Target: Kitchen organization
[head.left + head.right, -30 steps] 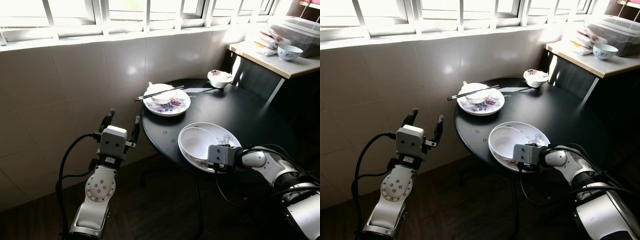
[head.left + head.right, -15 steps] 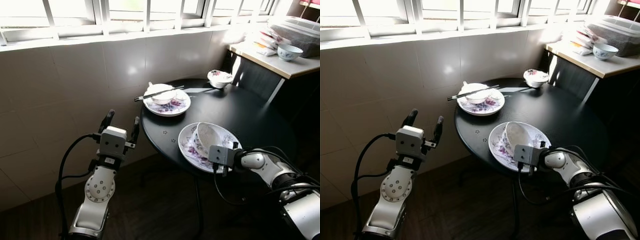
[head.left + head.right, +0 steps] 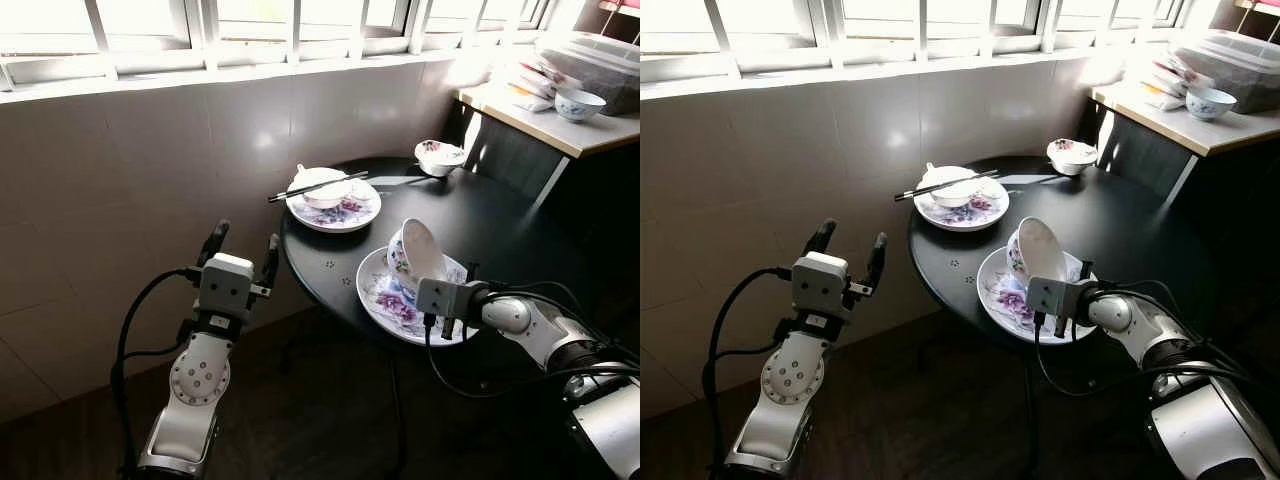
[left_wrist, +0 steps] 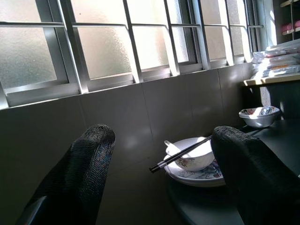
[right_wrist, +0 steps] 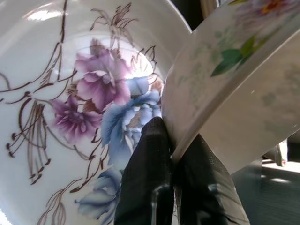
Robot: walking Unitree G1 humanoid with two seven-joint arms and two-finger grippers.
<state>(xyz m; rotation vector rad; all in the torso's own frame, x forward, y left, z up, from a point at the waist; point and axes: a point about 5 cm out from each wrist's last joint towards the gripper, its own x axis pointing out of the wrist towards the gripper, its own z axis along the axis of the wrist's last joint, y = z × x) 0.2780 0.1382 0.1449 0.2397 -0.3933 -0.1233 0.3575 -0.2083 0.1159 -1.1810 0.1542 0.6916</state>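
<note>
You see a white bowl [image 3: 419, 254] with a floral pattern outside, tipped up on its edge so its plain inside faces to the right. Its rim is pinched by the right hand [image 5: 172, 161], and its low edge stays over the plate [image 3: 385, 300]. This plate is white with purple and blue flowers and thin brown stems, and it lies flat near the front edge of the round black worktop [image 3: 500, 225].
</note>
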